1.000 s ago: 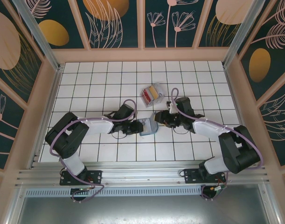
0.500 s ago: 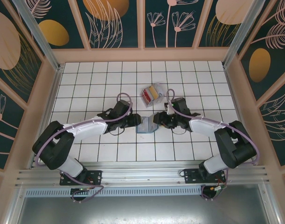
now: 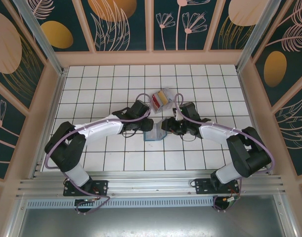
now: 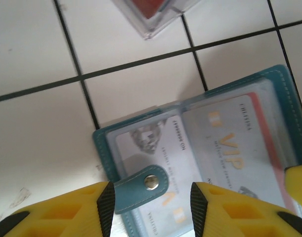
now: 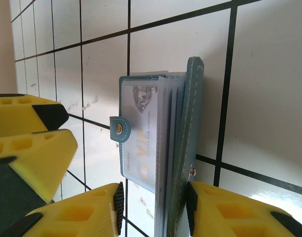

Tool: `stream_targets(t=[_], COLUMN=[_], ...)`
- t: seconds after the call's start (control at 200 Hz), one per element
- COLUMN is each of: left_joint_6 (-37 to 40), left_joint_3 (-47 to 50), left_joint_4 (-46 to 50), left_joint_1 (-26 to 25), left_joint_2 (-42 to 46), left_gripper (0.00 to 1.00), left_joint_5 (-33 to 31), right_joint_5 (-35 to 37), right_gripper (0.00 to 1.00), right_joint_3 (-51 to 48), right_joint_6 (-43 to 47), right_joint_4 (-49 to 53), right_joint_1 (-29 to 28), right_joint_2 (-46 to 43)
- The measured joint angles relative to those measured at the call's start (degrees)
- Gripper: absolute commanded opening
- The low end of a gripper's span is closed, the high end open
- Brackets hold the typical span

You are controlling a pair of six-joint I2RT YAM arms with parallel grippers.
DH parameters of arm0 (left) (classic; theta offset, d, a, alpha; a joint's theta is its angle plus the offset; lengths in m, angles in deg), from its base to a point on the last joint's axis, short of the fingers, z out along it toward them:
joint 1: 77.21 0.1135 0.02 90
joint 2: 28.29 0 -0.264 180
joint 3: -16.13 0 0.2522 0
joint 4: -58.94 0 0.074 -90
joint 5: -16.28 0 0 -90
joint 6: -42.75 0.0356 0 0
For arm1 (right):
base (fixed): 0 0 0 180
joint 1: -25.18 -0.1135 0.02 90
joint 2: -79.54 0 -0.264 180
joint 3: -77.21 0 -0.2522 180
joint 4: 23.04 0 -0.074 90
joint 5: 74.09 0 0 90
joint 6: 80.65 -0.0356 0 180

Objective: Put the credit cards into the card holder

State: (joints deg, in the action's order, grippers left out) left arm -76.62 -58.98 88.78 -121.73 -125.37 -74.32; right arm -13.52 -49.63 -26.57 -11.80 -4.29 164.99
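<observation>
The teal card holder (image 3: 154, 133) lies open mid-table, with printed cards showing in its clear pockets (image 4: 230, 143). Its snap strap (image 4: 143, 185) sits below the pads of my left gripper (image 4: 151, 210), which is open and just clear of the strap. My right gripper (image 5: 154, 210) straddles the raised cover (image 5: 188, 148). One pad rests against the cover's outside, and a gap shows between the other pad and the pages. Red and yellow credit cards (image 3: 160, 98) sit in a clear box behind the holder. The box corner (image 4: 151, 15) appears at the top of the left wrist view.
Both arms meet over the holder at the middle of the white tiled floor (image 3: 91, 94). Wooden walls (image 3: 151, 58) frame the table, and a metal rail (image 3: 151, 183) runs along the near edge.
My left arm has swung farther back, toward the clear box, and its jaws have widened above the strap. The right gripper has stayed at the holder's cover.
</observation>
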Motion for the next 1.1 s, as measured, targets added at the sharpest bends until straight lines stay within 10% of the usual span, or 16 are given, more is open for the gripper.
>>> stream_targets(t=[0.746,1.101], left_joint_6=[4.9,4.5], left_joint_3=[-6.6,-6.6], left_joint_4=[9.7,9.8], left_joint_1=[-4.9,-4.9], left_joint_2=[-10.8,-10.8], left_gripper=[0.45,0.0], left_joint_5=[-16.2,-16.4], right_joint_5=[0.0,0.0], right_gripper=[0.4,0.4], right_joint_3=[0.0,0.0], right_joint_6=[0.0,0.0], right_joint_4=[0.0,0.0], right_joint_1=[0.0,0.0], right_joint_2=[0.0,0.4])
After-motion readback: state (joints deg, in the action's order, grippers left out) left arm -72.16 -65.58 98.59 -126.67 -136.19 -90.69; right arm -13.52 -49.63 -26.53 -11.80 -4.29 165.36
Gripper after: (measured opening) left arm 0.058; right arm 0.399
